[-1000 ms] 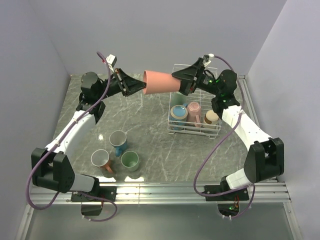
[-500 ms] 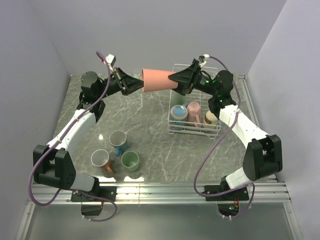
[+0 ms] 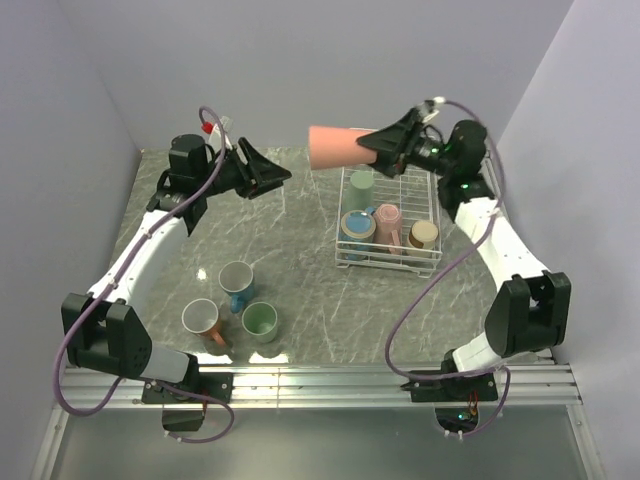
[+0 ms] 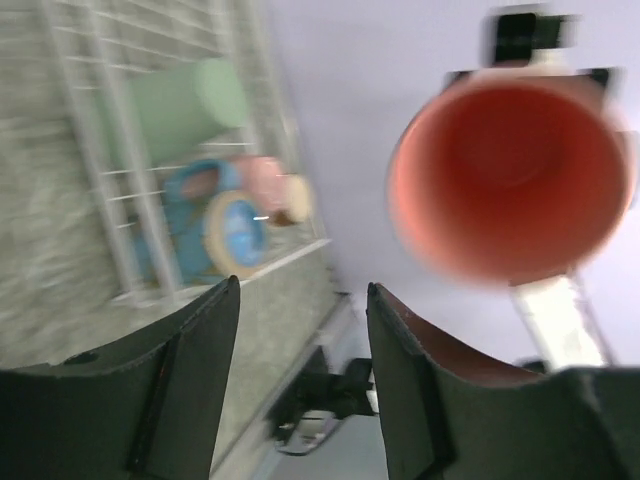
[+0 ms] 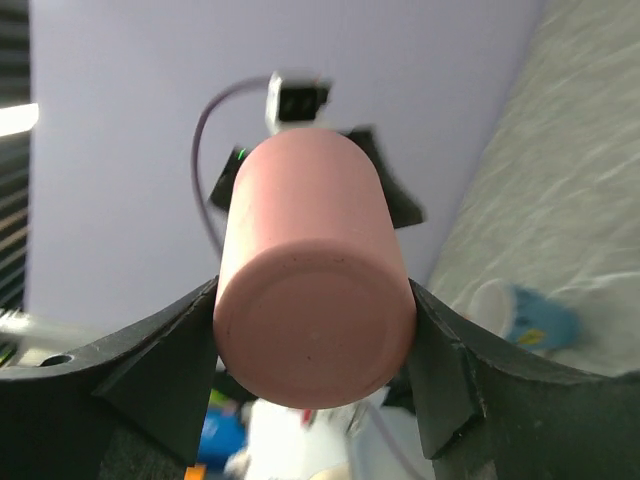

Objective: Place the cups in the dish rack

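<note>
A salmon-pink cup (image 3: pixel 338 146) hangs sideways in the air, just left of the dish rack's far end, its mouth to the left. My right gripper (image 3: pixel 372 150) is shut on its base; in the right wrist view the cup's flat bottom (image 5: pixel 315 330) sits between both fingers. My left gripper (image 3: pixel 283 178) stands open and empty, a short way left of the cup; its view looks into the cup's mouth (image 4: pixel 512 180). The white wire dish rack (image 3: pixel 390 262) holds a green cup (image 3: pixel 361 184), a blue cup (image 3: pixel 357 226), a pink cup (image 3: pixel 388 225) and a tan cup (image 3: pixel 424 235).
Three cups stand together on the grey marble table near the left arm's base: one with a blue handle (image 3: pixel 236 278), one with an orange-brown handle and a pale green one (image 3: pixel 259 321). Walls close in the table at the back and on both sides.
My left gripper has opened, let go of the salmon-pink cup and drawn back to the left. My right gripper has shut on the cup's base and carried it slightly right.
</note>
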You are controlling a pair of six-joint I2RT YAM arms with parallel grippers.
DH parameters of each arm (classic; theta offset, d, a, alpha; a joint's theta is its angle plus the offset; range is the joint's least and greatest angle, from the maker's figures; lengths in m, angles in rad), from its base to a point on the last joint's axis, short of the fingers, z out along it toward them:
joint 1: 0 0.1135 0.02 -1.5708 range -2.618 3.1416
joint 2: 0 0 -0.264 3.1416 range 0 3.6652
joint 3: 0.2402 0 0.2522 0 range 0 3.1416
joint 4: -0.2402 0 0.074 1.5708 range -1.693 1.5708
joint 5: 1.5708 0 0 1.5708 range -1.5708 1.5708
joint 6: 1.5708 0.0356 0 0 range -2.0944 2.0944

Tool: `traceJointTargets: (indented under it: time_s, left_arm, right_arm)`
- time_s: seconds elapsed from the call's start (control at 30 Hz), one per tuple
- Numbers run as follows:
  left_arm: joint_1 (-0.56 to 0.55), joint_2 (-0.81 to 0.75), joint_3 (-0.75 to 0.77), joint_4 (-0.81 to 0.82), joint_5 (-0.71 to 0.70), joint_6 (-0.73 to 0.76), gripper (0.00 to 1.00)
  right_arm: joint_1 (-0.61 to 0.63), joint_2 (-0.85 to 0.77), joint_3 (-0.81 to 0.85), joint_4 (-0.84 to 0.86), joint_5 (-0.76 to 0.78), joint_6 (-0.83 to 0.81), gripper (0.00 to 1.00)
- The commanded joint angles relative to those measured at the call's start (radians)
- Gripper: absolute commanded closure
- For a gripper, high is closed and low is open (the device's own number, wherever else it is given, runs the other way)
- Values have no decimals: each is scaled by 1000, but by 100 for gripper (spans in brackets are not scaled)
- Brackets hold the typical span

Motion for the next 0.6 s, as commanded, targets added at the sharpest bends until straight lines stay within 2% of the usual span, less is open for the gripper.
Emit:
traceJointTargets:
  time_s: [0.0, 0.03, 0.07, 0.1, 0.13, 0.17, 0.2, 0.27, 0.5, 0.57]
  left_arm:
    - [7, -23, 54, -357, -203, 233, 41]
    - [9, -28, 55, -389, -231, 251, 41]
    - [9, -36, 55, -419, -261, 270, 41]
    - [9, -40, 57, -480, -287, 303, 41]
    - [9, -43, 58, -508, -348, 316, 40]
    - [11, -48, 63, -535, -371, 330, 41]
    - [11, -49, 68, -557, -390, 356, 41]
    - [12, -57, 72, -609, -430, 388, 41]
    - [18, -100, 6, -623, -463, 390, 41]
    - [18, -100, -1, -630, -474, 393, 42]
  right_arm:
    - [-112, -17, 106, -323, 56, -320, 100]
    - [-129, -14, 152, -413, 125, -391, 100]
    - [-140, -11, 178, -579, 171, -455, 100]
    - [-150, 1, 204, -657, 216, -573, 100]
    - [-158, 10, 262, -732, 265, -624, 100]
    - [-160, 18, 292, -864, 379, -667, 100]
    - [-160, 34, 318, -915, 426, -731, 100]
    - [-161, 41, 370, -1005, 529, -772, 100]
    - [-160, 13, 399, -1139, 840, -899, 100]
    - [-158, 19, 401, -1172, 882, -921, 100]
